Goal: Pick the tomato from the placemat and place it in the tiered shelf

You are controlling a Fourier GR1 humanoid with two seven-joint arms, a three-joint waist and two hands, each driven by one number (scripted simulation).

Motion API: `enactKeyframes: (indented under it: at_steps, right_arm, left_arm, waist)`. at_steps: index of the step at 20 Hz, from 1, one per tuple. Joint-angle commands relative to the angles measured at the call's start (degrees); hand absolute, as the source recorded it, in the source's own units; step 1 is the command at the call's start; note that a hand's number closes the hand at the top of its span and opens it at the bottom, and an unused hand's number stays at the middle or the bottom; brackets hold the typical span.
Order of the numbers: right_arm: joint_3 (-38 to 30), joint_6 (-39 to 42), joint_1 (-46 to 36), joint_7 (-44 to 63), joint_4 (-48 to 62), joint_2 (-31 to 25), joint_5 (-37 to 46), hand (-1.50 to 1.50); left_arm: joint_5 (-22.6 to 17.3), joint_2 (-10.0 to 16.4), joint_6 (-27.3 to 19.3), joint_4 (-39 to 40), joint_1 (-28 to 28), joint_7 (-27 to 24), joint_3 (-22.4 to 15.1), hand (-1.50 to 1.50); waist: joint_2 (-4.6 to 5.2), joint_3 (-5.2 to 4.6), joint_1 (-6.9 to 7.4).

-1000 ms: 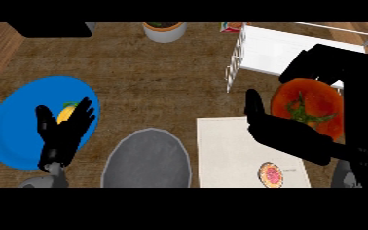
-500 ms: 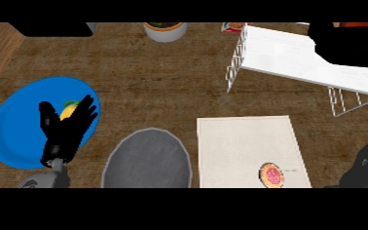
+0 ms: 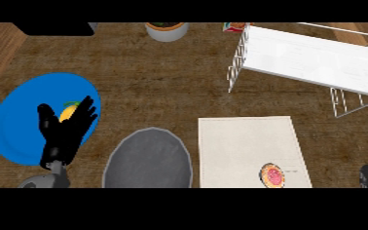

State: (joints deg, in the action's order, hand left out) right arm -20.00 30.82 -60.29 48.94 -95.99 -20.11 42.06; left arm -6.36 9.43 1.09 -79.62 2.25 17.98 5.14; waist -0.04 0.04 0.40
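The white wire tiered shelf (image 3: pixel 302 61) stands at the upper right, and its top tier shows nothing on it. No tomato is visible anywhere in the head view. The cream placemat (image 3: pixel 244 146) lies at the lower right with only a small round red-and-tan item (image 3: pixel 272 175) near its front edge. My left hand (image 3: pixel 64 134) rests open with fingers up over the blue plate (image 3: pixel 28 126) at the lower left. Of my right hand only a dark sliver (image 3: pixel 364 176) shows at the right edge.
A yellow fruit (image 3: pixel 69 111) lies on the blue plate by my left hand. A grey plate (image 3: pixel 149 158) sits at the front centre. At the back stand a white pot (image 3: pixel 167 30) and a small colourful box (image 3: pixel 233 27). A dark block (image 3: pixel 57 28) is at the back left.
One second ago my right hand held the large red tomato close up over the shelf's right side. The hand and tomato have since left the view. The left hand has stayed put.
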Motion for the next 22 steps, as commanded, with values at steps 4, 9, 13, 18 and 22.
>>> enactKeyframes:
  at_steps: [4, 9, 13, 18, 22]
  right_arm:
    - [0.0, -2.6, 1.8, -9.7, 11.7, -6.0, -0.9, 1.5]
    - [0.8, -7.0, 0.0, -16.5, 22.4, -9.2, 0.6, 1.5]
    - [1.9, -11.9, 0.1, -18.4, 25.7, -8.3, 1.4, 1.5]
    - [3.2, -16.2, -0.9, -22.1, 32.7, -9.6, 3.5, 1.5]
    - [2.4, -19.8, -3.4, -26.5, 38.3, -10.1, 2.7, 1.5]
  left_arm:
    - [-0.5, 1.5, 2.2, 2.5, 0.1, -1.7, 1.3, 0.0]
    - [-0.2, 0.0, 1.0, 2.8, 0.5, -1.0, 1.0, 0.0]
    - [0.5, 0.4, 0.5, 2.0, 2.0, 0.1, 1.1, 0.0]
    - [-0.6, 0.9, 2.0, -0.1, -0.2, 1.3, 1.3, 0.0]
    - [1.0, -0.7, 0.0, -2.4, -1.8, 1.4, 0.0, 0.0]
  waist:
    - [0.17, -0.06, 0.07]
    - [0.26, -0.05, 0.29]
    - [0.19, -0.05, 0.14]
    - [0.16, -0.04, 0.36]
    - [0.23, -0.04, 0.67]
